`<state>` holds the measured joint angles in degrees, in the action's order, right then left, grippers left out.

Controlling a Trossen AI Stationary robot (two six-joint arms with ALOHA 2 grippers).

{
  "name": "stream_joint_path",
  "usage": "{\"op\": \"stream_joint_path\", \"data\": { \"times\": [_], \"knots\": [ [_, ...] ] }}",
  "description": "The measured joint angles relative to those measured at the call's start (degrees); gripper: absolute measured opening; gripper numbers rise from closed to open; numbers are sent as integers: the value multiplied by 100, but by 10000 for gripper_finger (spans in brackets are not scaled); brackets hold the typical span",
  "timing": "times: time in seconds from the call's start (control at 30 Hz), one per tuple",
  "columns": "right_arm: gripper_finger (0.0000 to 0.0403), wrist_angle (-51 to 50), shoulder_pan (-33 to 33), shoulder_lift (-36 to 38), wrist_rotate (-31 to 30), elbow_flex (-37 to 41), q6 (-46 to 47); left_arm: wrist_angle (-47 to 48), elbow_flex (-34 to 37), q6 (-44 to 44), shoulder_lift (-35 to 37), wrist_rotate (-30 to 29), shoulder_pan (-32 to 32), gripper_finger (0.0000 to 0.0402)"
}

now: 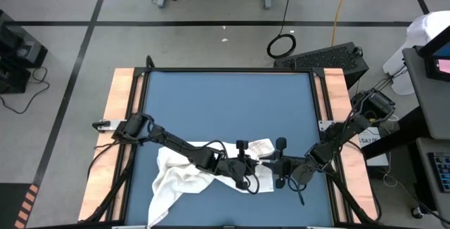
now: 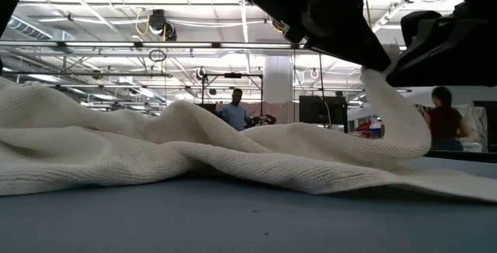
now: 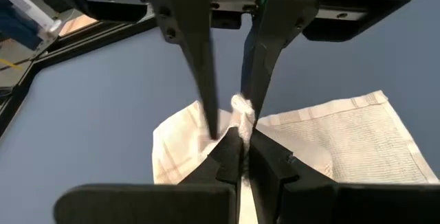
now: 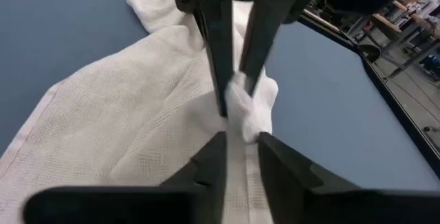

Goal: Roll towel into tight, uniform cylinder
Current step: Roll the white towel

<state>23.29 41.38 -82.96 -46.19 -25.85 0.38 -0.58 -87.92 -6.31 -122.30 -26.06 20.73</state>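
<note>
- My left gripper [image 1: 245,166] sits around 6 o'clock on the blue mat [image 1: 225,102], fingers pinched together on a fold of the towel [image 1: 179,176]; left wrist view shows the cloth bunched between my fingertips [image 3: 244,117]
- My right gripper [image 1: 278,164] is just beside it toward 3 o'clock, jaws partly open around a wad of the same towel [image 4: 124,107]; the wad bulges out past one finger [image 4: 220,59]
- Towel lies crumpled at the near edge of the mat, bulk toward 7 o'clock, one printed corner [image 1: 261,145] poking up between the two grippers
- High view: my right gripper's fingers show against the white towel, but the grip itself is hard to make out there
- Towel's near end runs to the mat's edge and I cannot tell whether it overhangs
- Low view: towel [image 2: 194,156] fills the width, a strip rising toward 2 o'clock into dark gripper parts cut off by the top edge; which arm that is I cannot tell
- People in the room behind [image 2: 233,112], small and indistinct
</note>
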Motion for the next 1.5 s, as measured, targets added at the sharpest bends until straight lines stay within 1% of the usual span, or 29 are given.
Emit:
{"op": "stream_joint_path", "data": {
  "times": [0.13, 0.2, 0.27, 0.33, 0.4, 0.47, 0.6, 0.63, 0.67, 0.7, 0.87, 0.97, 1.07, 1.17, 1.23, 1.33, 1.4, 1.5],
  "knots": [
    [143, 17, -6, 0, 5, 0, -70, -2, 0, -2, 0, 13, 49, 22],
    [166, 59, -6, 0, -16, 0, -71, -9, 0, -2, 0, 17, 66, 22],
    [179, 179, -6, 0, 37, 0, -106, -26, 0, -2, -1, 17, 68, 22],
    [181, 294, -31, 0, 261, 0, -148, -33, 0, -4, -2, 17, 68, 22],
    [168, 336, -62, 0, 454, 0, -137, -33, 0, -4, -2, 17, 68, 22],
    [141, 348, -70, 0, 548, 0, -128, -58, 0, -3, -2, 17, 68, 22],
    [56, 348, -82, 0, 585, 0, -171, -144, 0, 10, -2, 1, 68, 22],
    [32, 345, -82, 0, 583, 0, -206, -153, 0, 118, -2, -113, 70, 22],
    [17, 337, -81, 0, 583, 0, -254, -144, 0, 249, -2, -262, 73, 22],
    [10, 322, -82, 0, 567, 0, -279, -110, 0, 376, -2, -373, 73, 22],
    [16, 11, -76, 68, 580, 0, -90, 562, 6, 1101, 142, -514, 189, 22],
    [4, -377, -60, 205, 589, 0, 131, 1324, 4, 1747, 389, -529, 345, 22],
    [3, -616, -11, 335, 583, 4, 328, 2193, 4, 2500, 639, -585, 507, 22],
    [2, -632, 62, 393, 603, 2, 423, 2674, 4, 2855, 830, -711, 653, 22],
    [1, -634, 106, 393, 609, 2, 459, 2668, 4, 2839, 894, -878, 731, 22],
    [7, -630, 150, 391, 608, 2, 527, 2498, 4, 2700, 907, -1289, 803, 22],
    [16, -580, 151, 391, 606, 4, 580, 2297, 4, 2604, 907, -1323, 781, 22],
    [42, -389, 143, 393, 598, 2, 577, 1993, 2, 2270, 835, -1180, 678, 22]
  ]
}}
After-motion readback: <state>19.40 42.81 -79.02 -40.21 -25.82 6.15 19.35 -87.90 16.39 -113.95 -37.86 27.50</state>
